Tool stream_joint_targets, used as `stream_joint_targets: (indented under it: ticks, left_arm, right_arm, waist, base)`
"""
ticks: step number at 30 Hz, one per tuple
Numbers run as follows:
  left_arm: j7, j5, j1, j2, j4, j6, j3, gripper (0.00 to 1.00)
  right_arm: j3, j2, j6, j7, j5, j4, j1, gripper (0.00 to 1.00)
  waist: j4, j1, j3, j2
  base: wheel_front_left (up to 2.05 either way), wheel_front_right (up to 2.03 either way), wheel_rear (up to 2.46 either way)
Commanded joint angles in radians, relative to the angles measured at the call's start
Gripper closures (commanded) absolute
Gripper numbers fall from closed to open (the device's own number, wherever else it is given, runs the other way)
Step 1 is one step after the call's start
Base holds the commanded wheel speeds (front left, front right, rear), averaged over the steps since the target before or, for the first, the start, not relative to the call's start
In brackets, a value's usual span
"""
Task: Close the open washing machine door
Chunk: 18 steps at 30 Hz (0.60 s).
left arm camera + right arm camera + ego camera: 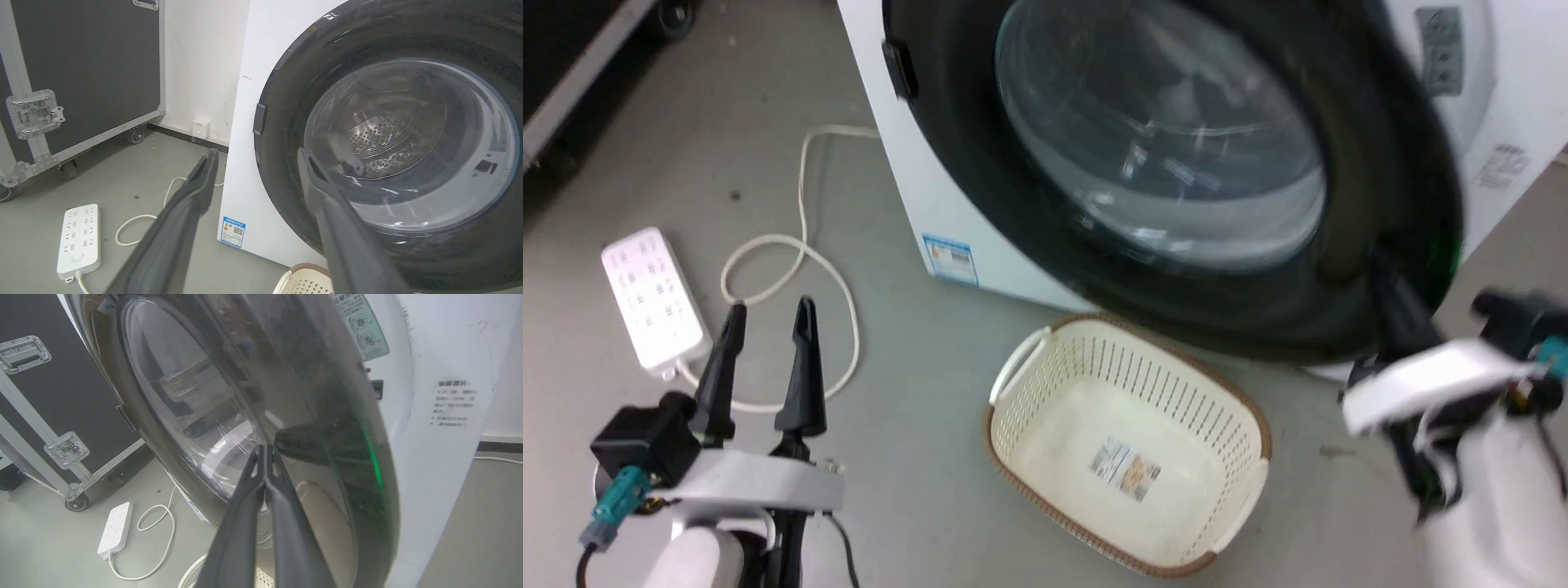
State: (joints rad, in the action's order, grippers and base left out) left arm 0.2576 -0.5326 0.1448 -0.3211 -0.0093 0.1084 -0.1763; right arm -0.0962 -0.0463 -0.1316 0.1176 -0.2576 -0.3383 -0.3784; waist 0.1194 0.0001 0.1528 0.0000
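DESK: What is shown at the right gripper (265, 451)?

CAPTION: Its two long dark fingers are pressed together with nothing pinched between them. Their tips are set against the large round glossy black washing machine door (1168, 163), on the dark ring just beside its bulging clear glass. The closed pair is judged to serve as a stiff pushing rod, so the door can be driven toward the white boxy washing machine (919, 204).

DESK: And the left gripper (770, 310)?

CAPTION: Its jaws are held spread and empty, apart from the door, probably to be kept out of the swing. The small black handle tab (260, 118) is seen just beyond their tips, and a white plastic power strip (654, 298) lies to their left on the smooth grey floor (915, 490).

DESK: Is the door shut?

CAPTION: No, it is seen still ajar, with its right edge standing out from the machine's front. The perforated steel drum (376, 130) is glimpsed through the glass. A cream perforated plastic basket (1176, 384) with a brown rim is set on the floor in front of the machine.
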Motion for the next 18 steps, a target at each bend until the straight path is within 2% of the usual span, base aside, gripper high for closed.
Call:
stream_joint_targets:
  ticks: [1,10,18]
  left_arm:
    - [0.004,0.009,0.021,0.005,-0.008,-0.008,0.005,0.00]
    - [0.004,0.038,0.099,0.026,-0.016,-0.044,0.019,0.00]
    - [0.004,0.061,0.131,0.045,0.001,-0.068,0.028,0.00]
  right_arm:
    - [-0.018,-0.004,0.001,0.013,0.010,-0.018,-0.045,1.00]
    - [-0.201,-0.004,0.001,0.099,0.089,-0.203,-0.334,1.00]
    - [-0.265,-0.004,0.001,0.134,0.147,-0.278,-0.464,1.00]
  waist:
    - [0.006,-0.0001,0.044,0.0000]
    - [0.020,-0.0001,0.168,0.0000]
    - [0.019,-0.0001,0.203,0.0000]
  base:
    - [0.00,0.00,0.00]
    - [0.00,0.00,0.00]
    - [0.00,0.00,0.00]
